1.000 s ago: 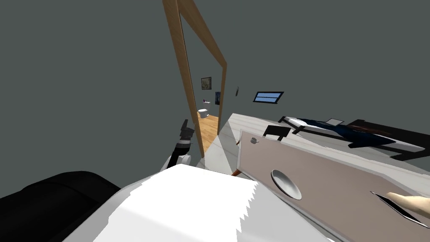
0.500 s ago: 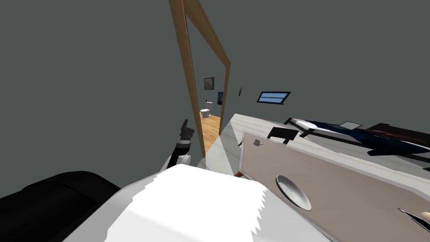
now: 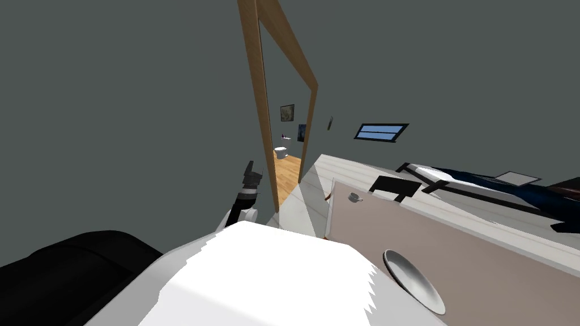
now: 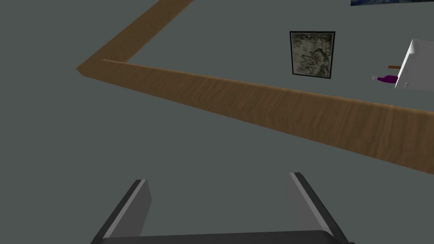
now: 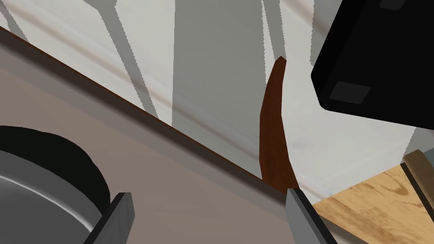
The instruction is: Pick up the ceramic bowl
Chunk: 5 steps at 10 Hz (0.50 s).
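Everything slid sideways since a second ago, but that was me turning, not the stuff moving: the bowl (image 3: pixel 413 281) ended up lower and further right in the head view, and the wooden door frame (image 3: pixel 261 102) drifted right as well. My left arm kept the same spot beside my chest.

So, the bowl: shallow, grey, kind of metallic looking, not obviously ceramic. It sat flat on the taupe table (image 3: pixel 498 266), close to the edge nearest me and well away from the far corner. In the right wrist view its rim curved in just beside one finger (image 5: pixel 118 216) of the right gripper (image 5: pixel 208 192), outside the gap. Couldn't tell if they touched. Those fingers were spread wide apart with nothing between them except bare tabletop.

Further out, a small white cup (image 3: pixel 355 197) stood on the table's far corner, and a black boxy thing (image 3: pixel 395 185) sat just past that end. A reddish-brown table leg (image 5: pixel 273 127) ran down from the edge to the pale plank floor (image 5: pixel 220 55), with a patch of yellow wood flooring (image 5: pixel 373 203) near the other finger.

Behind the table lay a bed (image 3: pixel 498 182) with dark blue covers, and a small window (image 3: pixel 380 132) was in the grey wall.

The left gripper (image 3: pixel 249 170) was raised toward the wall next to the door frame, its fingers (image 4: pixel 137 203) also apart and empty.
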Motion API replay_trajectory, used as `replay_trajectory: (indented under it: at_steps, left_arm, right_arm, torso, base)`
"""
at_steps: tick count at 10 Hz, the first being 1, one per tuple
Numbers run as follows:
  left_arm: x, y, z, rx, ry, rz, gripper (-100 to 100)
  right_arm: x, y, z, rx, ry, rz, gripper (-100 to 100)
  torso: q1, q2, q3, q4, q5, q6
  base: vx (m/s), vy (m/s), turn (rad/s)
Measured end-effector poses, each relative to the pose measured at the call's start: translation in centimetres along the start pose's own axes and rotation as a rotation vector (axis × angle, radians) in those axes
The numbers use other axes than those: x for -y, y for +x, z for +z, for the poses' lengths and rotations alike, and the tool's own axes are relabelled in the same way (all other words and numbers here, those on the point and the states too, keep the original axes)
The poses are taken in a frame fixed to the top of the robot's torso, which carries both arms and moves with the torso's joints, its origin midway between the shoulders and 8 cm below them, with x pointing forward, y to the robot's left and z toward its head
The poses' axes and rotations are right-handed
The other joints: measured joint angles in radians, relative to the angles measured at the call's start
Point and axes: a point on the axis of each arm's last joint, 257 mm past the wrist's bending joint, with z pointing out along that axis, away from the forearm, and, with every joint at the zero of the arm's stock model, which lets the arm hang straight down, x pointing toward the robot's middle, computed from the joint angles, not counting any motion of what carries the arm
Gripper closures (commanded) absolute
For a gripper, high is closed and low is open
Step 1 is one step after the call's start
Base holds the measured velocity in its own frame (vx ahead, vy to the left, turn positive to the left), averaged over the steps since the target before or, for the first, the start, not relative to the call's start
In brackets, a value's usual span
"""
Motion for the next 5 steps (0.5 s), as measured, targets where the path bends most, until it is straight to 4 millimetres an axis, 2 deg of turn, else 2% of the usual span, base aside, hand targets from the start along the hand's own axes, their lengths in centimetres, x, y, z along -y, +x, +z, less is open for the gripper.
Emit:
replay_trajectory:
  at_steps: [2, 5]
  left_arm:
    - [0.0, 0.0, 0.0, 0.0, 0.0, 0.0, 0]
    - [0.0, 0.0, 0.0, 0.0, 0.0, 0.0, 0]
  right_arm:
    - [1.6, 2.2, -0.3, -0.055, 0.03, -0.031, -100]
    - [3.6, 4.4, -1.1, -0.121, 0.065, -0.073, -100]
  torso:
    - [-0.001, 0.0, 0.0, 0.0, 0.0, 0.0]
    - [0.0, 0.0, 0.0, 0.0, 0.0, 0.001]
  base:
    - [0.033, -0.016, 0.113]
    - [0.036, -0.015, 0.11]
